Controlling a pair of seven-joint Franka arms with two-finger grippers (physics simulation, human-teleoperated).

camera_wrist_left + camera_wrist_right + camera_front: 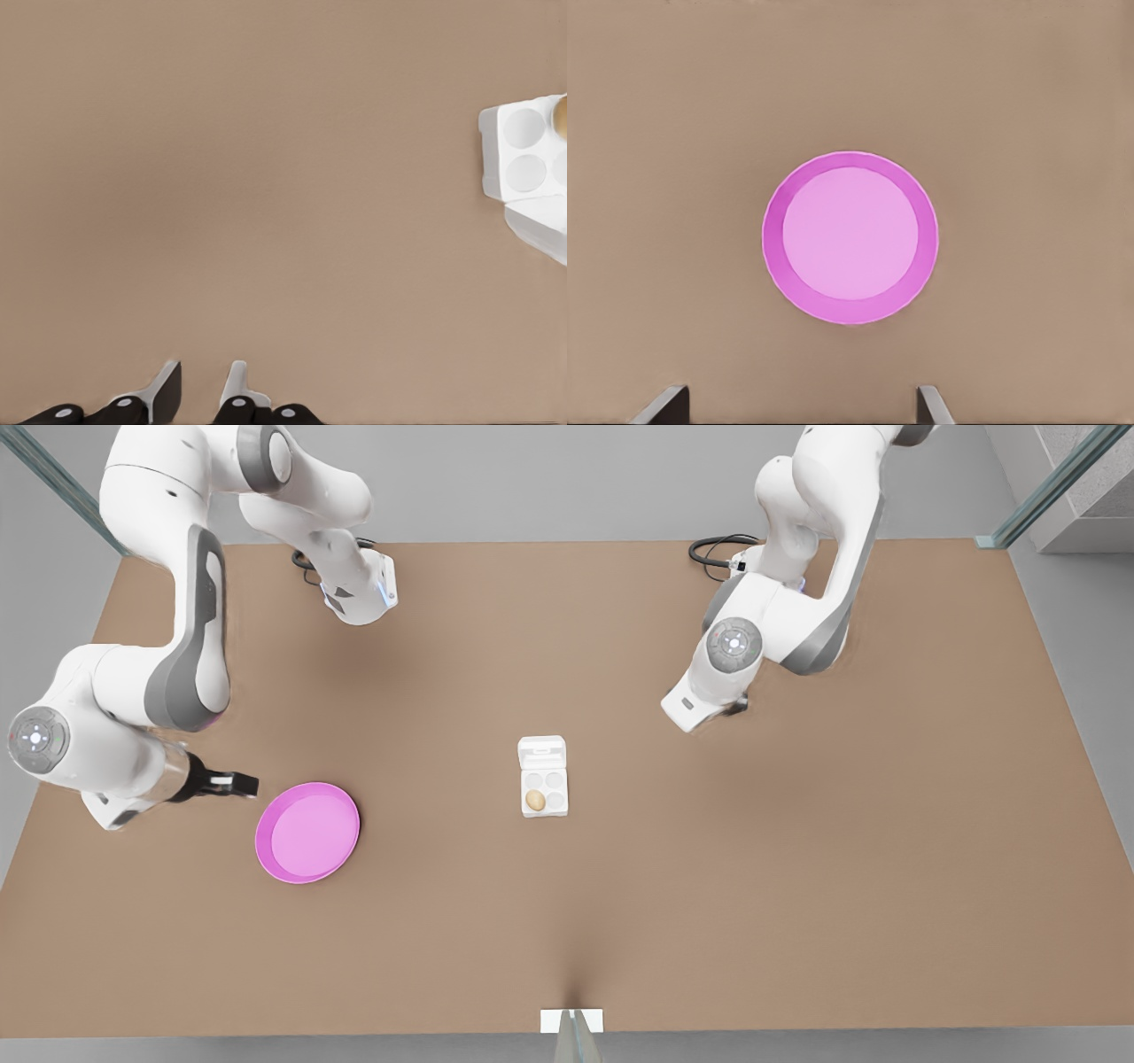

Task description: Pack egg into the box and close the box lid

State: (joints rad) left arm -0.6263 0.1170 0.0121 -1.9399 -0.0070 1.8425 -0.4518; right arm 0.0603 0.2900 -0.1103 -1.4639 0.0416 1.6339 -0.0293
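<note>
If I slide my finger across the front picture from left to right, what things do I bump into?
Right gripper → pink plate → white box, open, holding the egg → left gripper.

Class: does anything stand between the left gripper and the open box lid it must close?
Nothing visible: bare table lies between the left gripper and the box lid. The right gripper waits by the pink plate.

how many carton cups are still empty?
3. The box has four cups: the egg fills the near one on the front view's left; the near-right cup and both by the open box lid are empty.
</note>
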